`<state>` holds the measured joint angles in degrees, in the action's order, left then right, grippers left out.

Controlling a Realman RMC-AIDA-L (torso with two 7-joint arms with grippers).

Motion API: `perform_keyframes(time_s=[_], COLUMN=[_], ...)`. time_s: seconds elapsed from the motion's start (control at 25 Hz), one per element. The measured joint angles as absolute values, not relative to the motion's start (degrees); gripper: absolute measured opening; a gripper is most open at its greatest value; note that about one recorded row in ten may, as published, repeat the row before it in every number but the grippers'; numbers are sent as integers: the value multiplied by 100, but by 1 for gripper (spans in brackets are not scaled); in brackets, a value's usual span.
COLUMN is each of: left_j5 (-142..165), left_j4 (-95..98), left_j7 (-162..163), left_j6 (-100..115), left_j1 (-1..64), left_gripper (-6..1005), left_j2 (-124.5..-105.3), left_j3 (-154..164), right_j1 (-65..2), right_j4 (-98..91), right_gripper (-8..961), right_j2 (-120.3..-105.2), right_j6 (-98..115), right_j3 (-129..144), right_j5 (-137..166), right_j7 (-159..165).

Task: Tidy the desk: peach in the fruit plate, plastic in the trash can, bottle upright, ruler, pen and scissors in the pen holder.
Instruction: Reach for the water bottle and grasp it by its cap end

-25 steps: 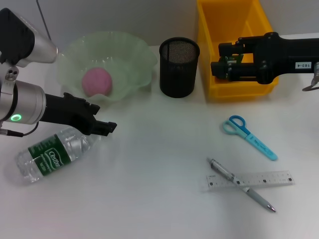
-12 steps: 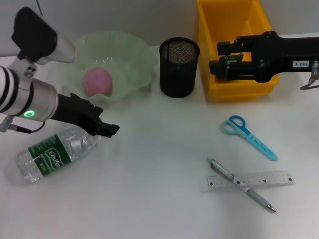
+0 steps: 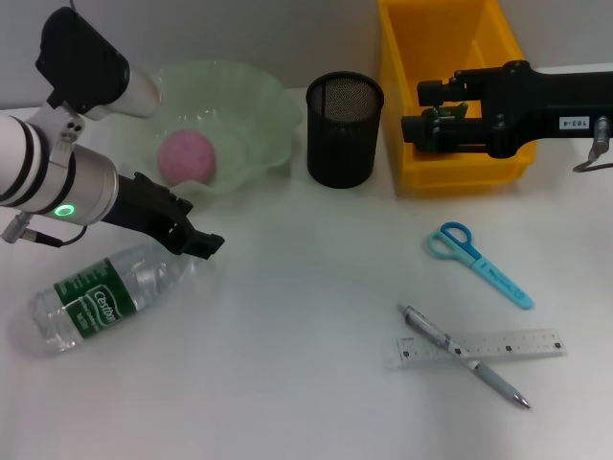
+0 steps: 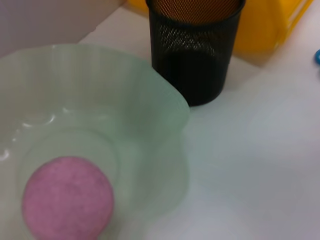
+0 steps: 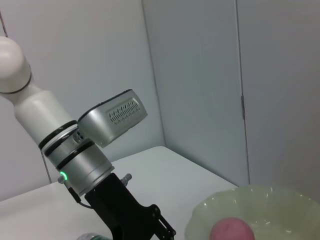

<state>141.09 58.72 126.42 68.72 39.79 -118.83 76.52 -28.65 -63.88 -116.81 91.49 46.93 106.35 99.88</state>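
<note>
On the desk [image 3: 306,383]: one bottle [image 3: 101,295], one pen [image 3: 465,356], one ruler [image 3: 488,347], one scissors [image 3: 477,262].

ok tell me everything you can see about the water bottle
The water bottle is clear plastic with a dark green label printed in white. It lies on its side on the white desk, near the robot's left edge, its cap end pointing toward the fruit plate. It looks empty or nearly so. The left gripper is just above its cap end; whether they touch cannot be told.
</note>
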Motion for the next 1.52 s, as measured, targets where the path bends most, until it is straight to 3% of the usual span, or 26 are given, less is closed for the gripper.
perform_keyframes(time_s=[1.52], left_j5=[14645], left_j4=[5335], left_j7=[12915], left_j6=[6483], left_j1=[4308], left_gripper=[642], left_j2=[-11909], left_j3=[7980], right_j1=[-3006], right_j4=[-6257], right_gripper=[589], right_j2=[-11663], right_j6=[8964], right_j3=[4693], right_j5=[10793], right_j7=[9984])
